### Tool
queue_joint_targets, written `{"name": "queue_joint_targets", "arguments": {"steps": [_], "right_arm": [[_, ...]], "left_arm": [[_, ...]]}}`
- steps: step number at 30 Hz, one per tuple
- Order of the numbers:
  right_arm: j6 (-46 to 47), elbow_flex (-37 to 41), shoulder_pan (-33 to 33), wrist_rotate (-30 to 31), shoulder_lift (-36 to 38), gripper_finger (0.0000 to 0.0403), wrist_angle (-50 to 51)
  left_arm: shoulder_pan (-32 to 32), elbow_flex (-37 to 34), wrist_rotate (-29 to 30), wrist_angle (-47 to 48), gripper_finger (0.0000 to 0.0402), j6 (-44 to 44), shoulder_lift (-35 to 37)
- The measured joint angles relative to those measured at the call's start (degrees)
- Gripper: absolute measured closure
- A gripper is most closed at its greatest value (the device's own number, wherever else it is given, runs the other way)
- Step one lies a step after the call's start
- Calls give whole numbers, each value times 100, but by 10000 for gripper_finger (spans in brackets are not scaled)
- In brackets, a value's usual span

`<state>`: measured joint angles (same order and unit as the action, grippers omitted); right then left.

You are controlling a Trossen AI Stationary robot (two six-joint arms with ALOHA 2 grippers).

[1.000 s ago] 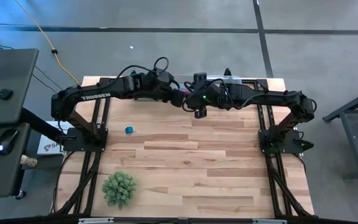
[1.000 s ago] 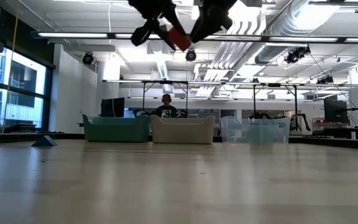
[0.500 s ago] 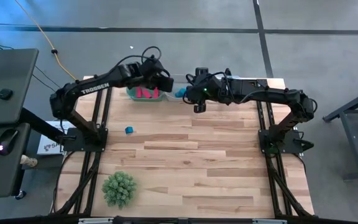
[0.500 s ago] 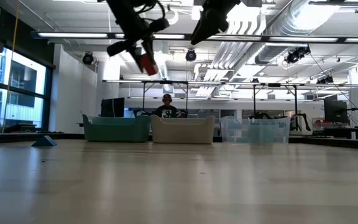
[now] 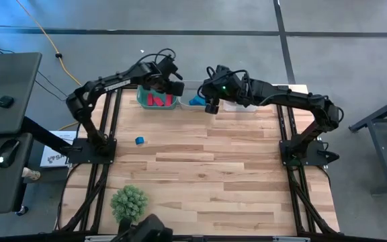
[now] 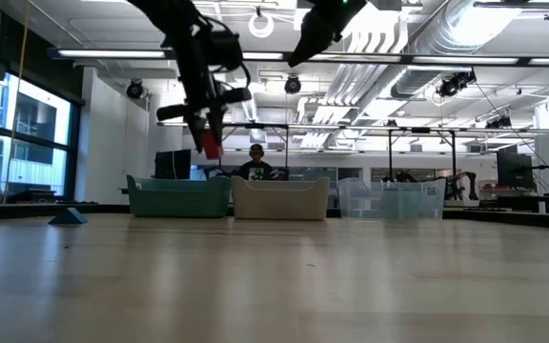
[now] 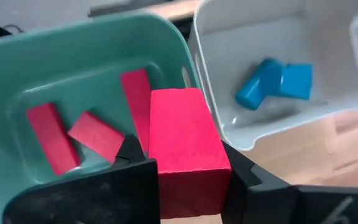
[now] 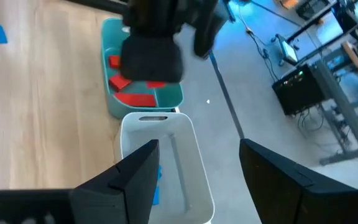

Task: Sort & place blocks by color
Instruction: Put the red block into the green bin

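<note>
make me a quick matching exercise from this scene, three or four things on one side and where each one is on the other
Things:
1. red block
2. two blue blocks
3. lone blue block
4. green spiky ball

Places:
A. bare table, near the left arm's base
B. in the left gripper, above the teal bin
C. table's near left corner
D. inside the white bin

Pairs: 1-B, 2-D, 3-A, 4-C

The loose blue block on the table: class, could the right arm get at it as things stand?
Probably yes. The blue block lies alone on bare wood, nothing over it, and the right gripper is open and empty above the white bin. The left gripper, holding a red block, is nearer.
</note>
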<state>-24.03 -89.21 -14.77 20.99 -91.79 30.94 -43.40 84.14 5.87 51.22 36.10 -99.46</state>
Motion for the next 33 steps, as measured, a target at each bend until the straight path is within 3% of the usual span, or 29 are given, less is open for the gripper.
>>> {"name": "queue_joint_targets", "arguments": {"steps": [21, 33], "right_arm": [[628, 0, -59, -7, 2, 190, 71], [1020, 2, -56, -15, 4, 190, 254]], "left_arm": [[-115, 2, -31, -1, 348, -417, -1148], [-175, 2, -12, 7, 302, -720, -1183]]}}
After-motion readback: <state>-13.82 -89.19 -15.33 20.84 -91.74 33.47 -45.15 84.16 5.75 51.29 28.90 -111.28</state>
